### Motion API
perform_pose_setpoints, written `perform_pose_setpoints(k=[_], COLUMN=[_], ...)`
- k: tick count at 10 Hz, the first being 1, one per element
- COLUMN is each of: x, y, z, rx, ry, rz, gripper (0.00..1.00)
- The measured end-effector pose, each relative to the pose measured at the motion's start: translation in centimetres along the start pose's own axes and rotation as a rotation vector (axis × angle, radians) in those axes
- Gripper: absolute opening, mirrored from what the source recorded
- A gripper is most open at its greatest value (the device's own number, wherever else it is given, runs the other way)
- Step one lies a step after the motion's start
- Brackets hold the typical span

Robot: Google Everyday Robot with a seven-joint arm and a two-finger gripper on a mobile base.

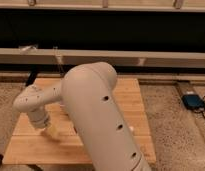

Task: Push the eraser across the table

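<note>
The pincer (50, 132) sits low over the front-left part of the counter (130, 94), its pale tip down at or just above the light wooden planks; whether it touches them cannot be told. Whether the pincer is open or closed cannot be told either, and nothing can be seen in its hold. The white arm (96, 115) fills the middle of the view: a thick, rounded upper segment rises from the bottom edge, bends at a broad elbow, and a slimmer forearm runs left to a wrist from which the pincer hangs down and slightly to the right. The eraser cannot be made out anywhere on the visible planks; the arm covers much of the counter's centre. The counter stands on a speckled floor (171, 130). On that floor to the right lies a small blue device (193, 101) with a dark cable (204, 114). A long pale ledge (146, 56) runs across behind the counter
</note>
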Motion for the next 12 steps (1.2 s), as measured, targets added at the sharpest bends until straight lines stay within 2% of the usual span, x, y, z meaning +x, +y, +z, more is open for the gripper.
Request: perform_pose_setpoints(k=[8,12], x=[1.4,2.3], y=[-2.5,-1.6], z=[0.1,0.1], rx=[0.016,0.019], ry=[-0.008,-0.031], rz=[-0.009,-0.003], gripper=[0.8,0.8])
